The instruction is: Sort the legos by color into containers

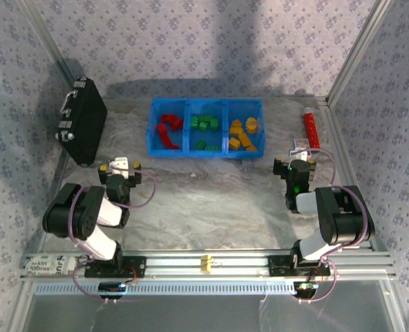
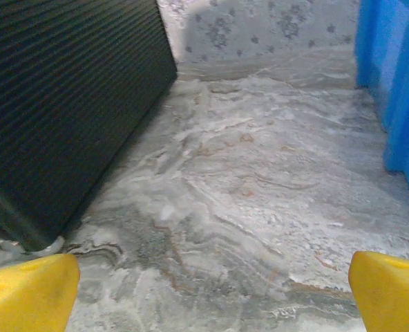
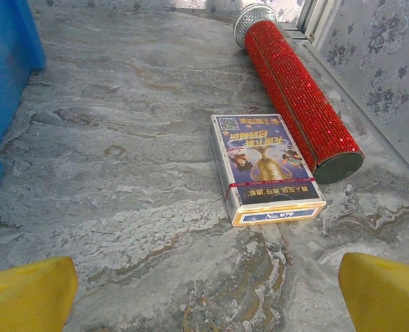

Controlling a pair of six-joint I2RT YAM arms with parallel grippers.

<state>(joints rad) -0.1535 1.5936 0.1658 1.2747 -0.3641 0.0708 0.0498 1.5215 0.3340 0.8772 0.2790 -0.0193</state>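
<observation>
Legos (image 1: 205,124) lie grouped by colour in the blue bin (image 1: 206,154) by the far edge of the table (image 1: 211,207), red in its left compartment, green middle, yellow-orange right, so sorting looks done; hence, likely, left gripper (image 1: 121,167) and right gripper (image 1: 296,166) rest short of it, fingers spread wide, holding nothing.

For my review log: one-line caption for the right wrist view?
Open right gripper faces a card box beside a red glitter tube; blue bin at left.

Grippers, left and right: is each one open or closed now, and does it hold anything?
Left gripper: open, holding nothing.
Right gripper: open, holding nothing.
</observation>
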